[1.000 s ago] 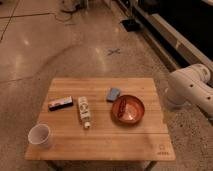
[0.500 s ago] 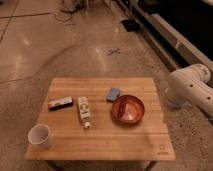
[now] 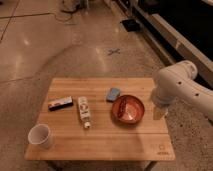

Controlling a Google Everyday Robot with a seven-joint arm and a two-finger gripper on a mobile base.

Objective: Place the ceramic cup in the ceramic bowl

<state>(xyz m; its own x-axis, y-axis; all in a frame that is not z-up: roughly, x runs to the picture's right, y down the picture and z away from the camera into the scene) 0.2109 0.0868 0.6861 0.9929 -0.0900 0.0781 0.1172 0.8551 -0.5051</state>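
Note:
The white ceramic cup (image 3: 40, 136) stands upright at the front left corner of the wooden table (image 3: 115, 142). The orange-red ceramic bowl (image 3: 127, 108) with a darker rim sits right of the table's middle, far from the cup. Something dark lies inside it, but I cannot tell what. My white arm (image 3: 175, 86) comes in from the right and bends down beside the table's right edge, next to the bowl. My gripper shows at the arm's end; its open fingers are in view.
A white labelled bottle (image 3: 84, 111) lies on its side in the middle of the table. A small blue block (image 3: 113, 94) lies just behind the bowl. A dark flat packet (image 3: 60, 103) lies at the left. Dark cabinets (image 3: 175, 25) run along the right.

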